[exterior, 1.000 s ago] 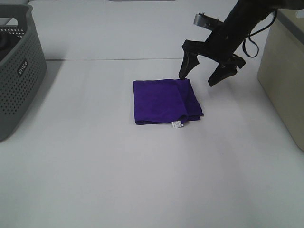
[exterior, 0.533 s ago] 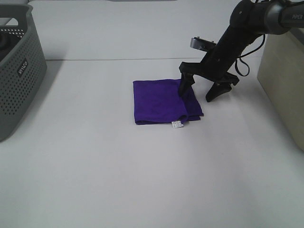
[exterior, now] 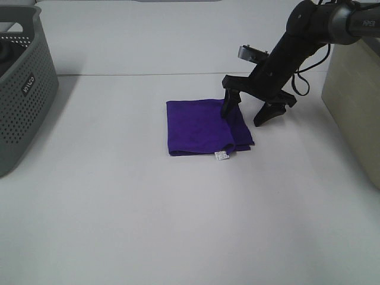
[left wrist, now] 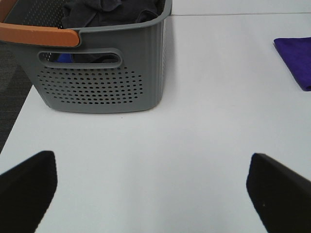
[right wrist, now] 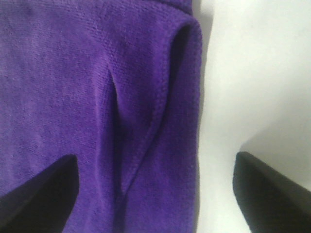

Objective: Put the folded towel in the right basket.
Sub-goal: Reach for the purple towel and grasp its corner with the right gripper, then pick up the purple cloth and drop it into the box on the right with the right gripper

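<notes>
Beneath the tool (exterior: 242,119), towel (exterior: 199,126) edge.

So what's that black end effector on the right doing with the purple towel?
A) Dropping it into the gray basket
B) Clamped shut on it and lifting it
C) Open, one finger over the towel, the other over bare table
C: the right end effector is open and straddles the purple towel's edge, one finger over cloth and one over the white table.
</notes>
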{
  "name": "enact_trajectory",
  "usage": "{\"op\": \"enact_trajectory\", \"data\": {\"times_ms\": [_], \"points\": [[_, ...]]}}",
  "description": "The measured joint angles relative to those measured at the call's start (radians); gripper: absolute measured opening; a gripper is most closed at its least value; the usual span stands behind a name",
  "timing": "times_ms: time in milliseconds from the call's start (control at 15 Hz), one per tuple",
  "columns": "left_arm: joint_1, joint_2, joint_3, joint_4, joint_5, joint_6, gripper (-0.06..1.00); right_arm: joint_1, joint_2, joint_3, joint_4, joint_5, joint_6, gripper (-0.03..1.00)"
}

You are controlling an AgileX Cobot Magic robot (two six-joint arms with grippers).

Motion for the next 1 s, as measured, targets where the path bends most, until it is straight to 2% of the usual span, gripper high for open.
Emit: {"op": "enact_trajectory", "data": {"times_ms": [200,400,467,533,600,800,867,1000], "points": [[0.000,0.000,0.000,0.000,0.000,0.000,0.99,0.062,0.015,-0.007,0.020,-0.030,0.028,0.77],[0.000,0.000,0.000,0.000,0.000,0.000,0.99,0.169,0.033,-0.008,0.052,-0.126,0.034,0.64],[0.000,0.000,0.000,0.000,0.000,0.000,0.99,0.221,0.044,-0.008,0.046,-0.186,0.054,0.35],[0.000,0.000,0.000,0.000,0.000,0.000,0.99,0.233,0.050,-0.008,0.045,-0.198,0.059,0.16],[0.000,0.000,0.000,0.000,0.000,0.000,0.99,0.236,0.051,-0.008,0.047,-0.200,0.061,0.09],[0.000,0.000,0.000,0.000,0.000,0.000,0.99,0.235,0.049,-0.022,0.048,-0.180,0.061,0.09],[0.000,0.000,0.000,0.000,0.000,0.000,0.99,0.235,0.047,-0.040,0.032,-0.133,0.061,0.09],[0.000,0.000,0.000,0.000,0.000,0.000,0.99,0.235,0.020,-0.100,-0.028,0.030,0.060,0.09]]}}
